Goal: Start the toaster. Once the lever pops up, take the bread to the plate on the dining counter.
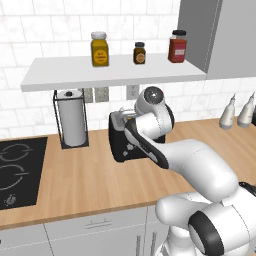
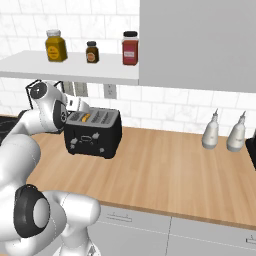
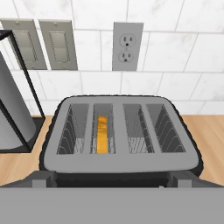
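Poised just above the front edge of the toaster (image 3: 118, 154) with the gripper (image 3: 111, 180) spread wide and grasping nothing, looking down into the four slots.

Early in the job, by the look of it. Seated low in the second slot in from the toaster's left end, the end beside the paper towel holder (image 1: 71, 117): the bread (image 3: 102, 134), only its orange-brown top crust visible, sunk below the grey rim. Glimpsed from the right base view too, as an orange sliver (image 2: 86, 118) in the toaster (image 2: 93, 133) top. Impossible to tell whether the lever is up or down. Judged to be ahead: pressing the lever if not already done, waiting for the pop, lifting the slice out, and carrying it off to the plate on the dining counter.

Standing on edge in its slot, thin crust edge upward, broad faces toward the toaster's two ends. Long axis of that visible edge running front to back, from the toaster's marked front toward the wall outlet (image 3: 127, 46) behind it. Long axis of the toaster itself lying across that, parallel to the tiled wall, with the white-marked front facing out over the wooden counter (image 2: 165, 170) toward the robot.
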